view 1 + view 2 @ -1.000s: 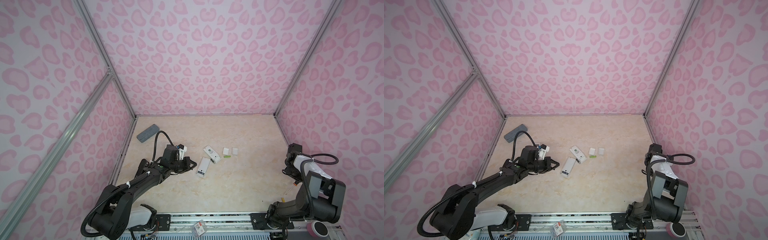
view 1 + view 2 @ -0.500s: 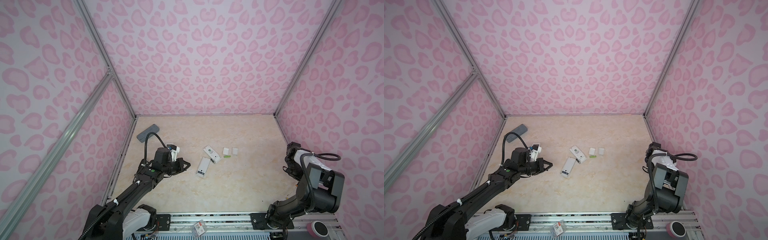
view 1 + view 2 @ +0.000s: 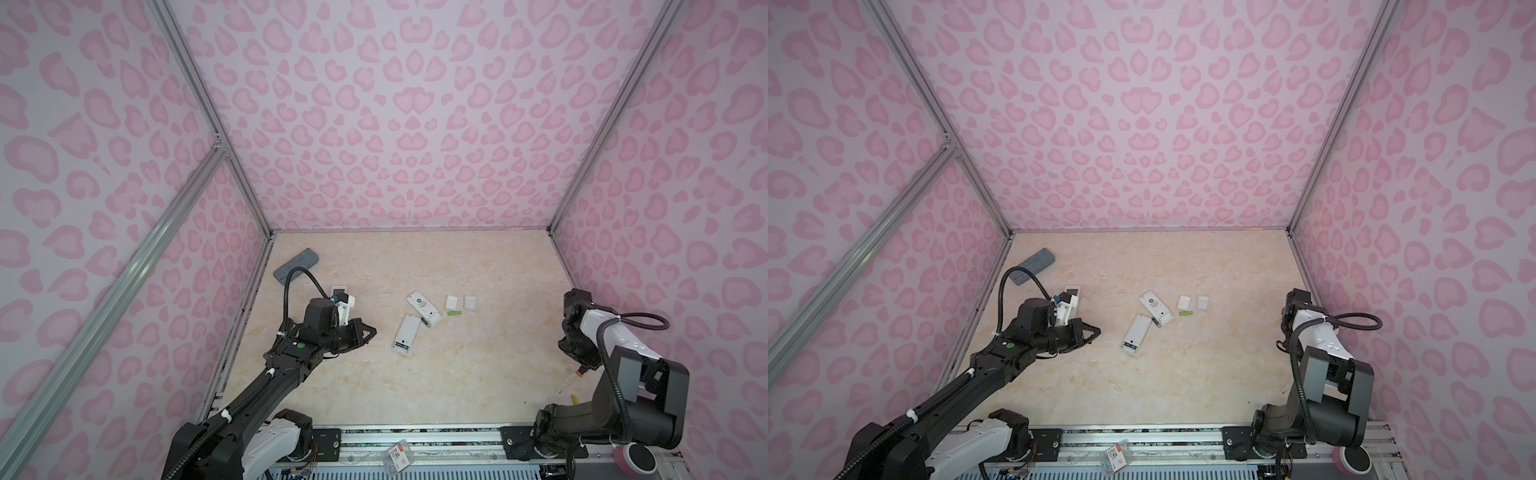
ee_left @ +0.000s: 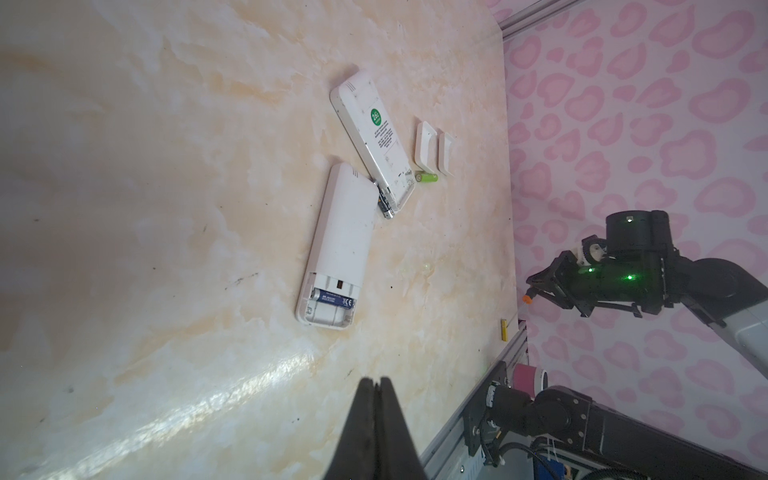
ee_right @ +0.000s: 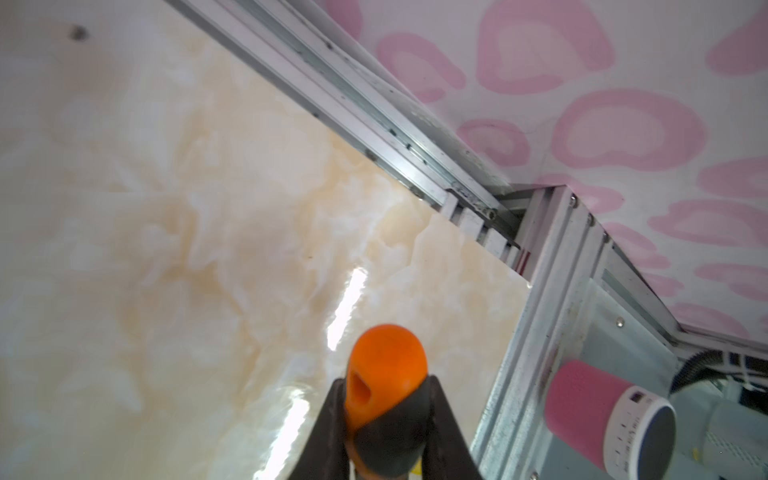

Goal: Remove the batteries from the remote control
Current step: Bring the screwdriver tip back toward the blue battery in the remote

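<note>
While the right gripper [image 5: 384, 380] clamps the screwdriver [image 5: 386, 353] near the table [image 5: 208, 208] edge, the left gripper [image 4: 376, 380] hovers closed over bare marble.

Black arms [image 3: 286, 372], white housings [image 3: 274, 446], ribbed black cables [image 3: 285, 299], white zip ties [image 3: 225, 414], green dot [image 3: 302, 345], perhaps an LED, black left pincer [image 4: 376, 380]

The left arm [image 3: 291, 361] has drawn back toward the left wall. Its wrist now sits farther from the nearest white remote [image 3: 406, 334] than a second ago, and the left pincer [image 3: 372, 331] has moved slightly to the left. The arm was sharply bent at the elbow before, and it still is. Its cable [image 3: 296, 272] now crosses the end of the grey remote [image 3: 301, 259]. The right arm [image 3: 611, 336] has shifted only a little.
</note>
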Robot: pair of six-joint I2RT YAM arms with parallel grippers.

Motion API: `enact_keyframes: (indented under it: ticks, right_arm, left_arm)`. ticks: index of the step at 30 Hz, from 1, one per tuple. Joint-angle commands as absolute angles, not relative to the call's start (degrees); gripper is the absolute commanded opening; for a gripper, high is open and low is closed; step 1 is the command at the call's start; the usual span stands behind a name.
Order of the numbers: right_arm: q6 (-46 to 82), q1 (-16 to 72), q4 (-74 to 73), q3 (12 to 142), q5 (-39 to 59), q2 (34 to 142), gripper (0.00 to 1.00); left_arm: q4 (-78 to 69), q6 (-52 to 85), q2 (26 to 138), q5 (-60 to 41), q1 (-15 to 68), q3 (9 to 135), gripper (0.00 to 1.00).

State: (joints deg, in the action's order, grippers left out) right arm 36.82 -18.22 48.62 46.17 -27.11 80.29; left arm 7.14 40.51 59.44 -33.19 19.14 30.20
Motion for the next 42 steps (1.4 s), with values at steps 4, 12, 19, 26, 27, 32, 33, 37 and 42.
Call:
enact_keyframes:
  ticks: [4, 12, 19, 26, 27, 32, 33, 37, 42]
  right_arm:
    - [36.93, -2.96, 43.96, 48.54, -24.94, 74.88, 0.00]
    - [36.22, 23.44, 31.01, 58.02, -23.13, 78.14, 0.00]
    - [25.35, 42.02, 18.11, 70.40, -18.55, 91.72, 0.00]
    - [19.39, 50.98, 0.74, 70.46, -13.67, 96.37, 0.00]
    - [18.13, 51.39, -2.50, 69.20, -12.10, 96.30, 0.00]
    - [9.84, 52.82, -23.41, 58.29, -1.60, 95.37, 0.00]
    - [9.08, 52.78, -25.62, 56.98, 0.02, 95.38, 0.00]
    - [8.22, 52.66, -31.47, 53.77, 4.49, 96.32, 0.00]
    - [8.78, 52.70, -43.32, 48.19, 7.56, 96.96, 0.00]
  left_arm:
    - [6.68, 39.35, 59.15, -33.38, 19.07, 28.79, 0.09]
    - [4.95, 40.85, 59.97, -32.49, 19.33, 25.99, 0.11]
    - [1.17, 44.45, 64.14, -30.61, 21.39, 24.76, 0.13]
    - [-5.05, 49.56, 70.18, -29.94, 24.20, 24.87, 0.14]
    - [-5.82, 50.11, 70.73, -29.67, 24.54, 24.86, 0.14]
    - [-10.47, 53.78, 74.33, -29.66, 26.13, 24.57, 0.14]
    - [-12.19, 54.48, 74.97, -29.71, 26.47, 24.59, 0.14]
    - [-15.71, 57.65, 76.51, -29.25, 28.05, 23.72, 0.13]
    - [-18.83, 60.67, 77.32, -28.57, 29.67, 22.35, 0.13]
